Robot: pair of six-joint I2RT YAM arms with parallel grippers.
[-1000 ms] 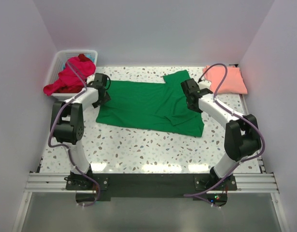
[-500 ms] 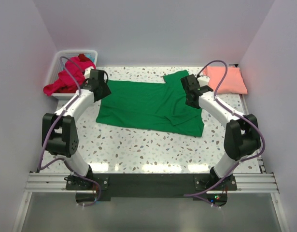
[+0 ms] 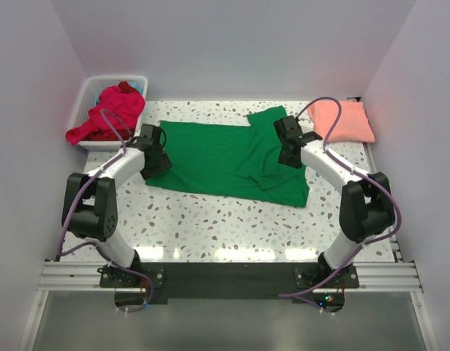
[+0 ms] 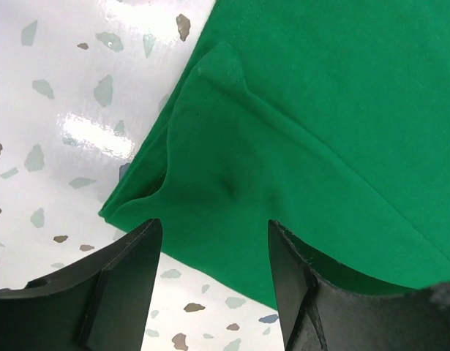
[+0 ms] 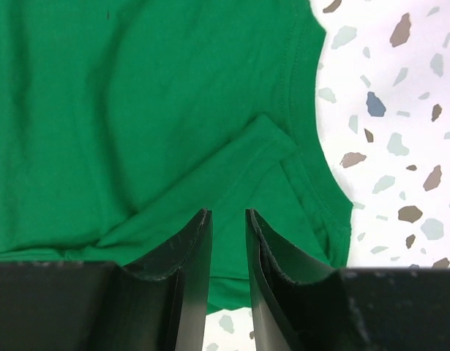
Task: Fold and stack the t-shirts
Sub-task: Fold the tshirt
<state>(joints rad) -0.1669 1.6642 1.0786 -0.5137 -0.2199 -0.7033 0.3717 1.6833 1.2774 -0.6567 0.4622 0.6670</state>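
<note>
Worktop (image 3: 210,219): speckled terrazzo, white walls (image 3: 232,44) | left tool (image 4: 214,227): apart over green t-shirt (image 3: 225,153) | right tool (image 5: 228,213): narrow gap, grip unclear

walls (image 3: 232,44): plain pale lilac | table (image 3: 232,219): white speckled terrazzo, glossy

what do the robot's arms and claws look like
The left arm and right arm have white tubular links joined by bulky black joints. A purple cable loops loosely along each one. The left claw and right claw each have two matte black, flat fingers that taper toward the tips.
</note>
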